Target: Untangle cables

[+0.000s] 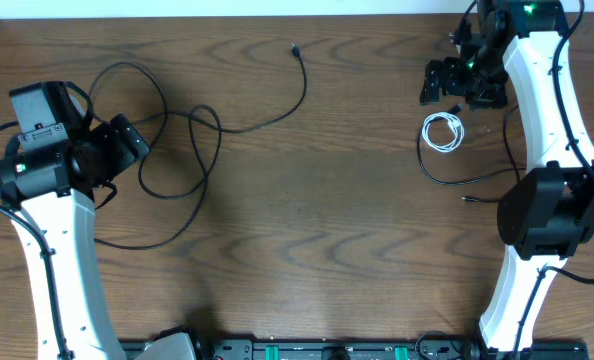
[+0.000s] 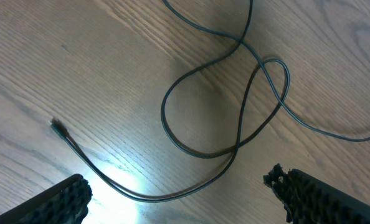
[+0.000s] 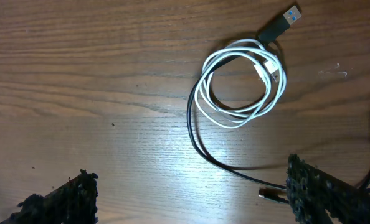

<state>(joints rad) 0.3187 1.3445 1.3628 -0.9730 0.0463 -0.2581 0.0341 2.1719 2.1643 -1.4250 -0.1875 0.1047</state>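
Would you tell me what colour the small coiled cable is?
White; the coiled cable shows best from the right wrist.

bench (image 1: 327, 200): brown wood, visible grain, satin sheen | black cables (image 2: 200, 155): smooth, faintly glossy sheath | white cable (image 3: 238, 119): glossy plastic | left tool (image 2: 177, 182) pads (image 2: 63, 199): matt black, rough | arm shells (image 1: 62, 250): smooth white plastic

On the left, sprawled flat in loose crossing loops: long thin black cable (image 2: 163, 117), small plug end (image 1: 294, 47) well up-table. On the right, neatly coiled short white cable (image 3: 233, 118), touching a second black cable (image 3: 191, 121) with blue-tipped USB plug (image 3: 283, 20).
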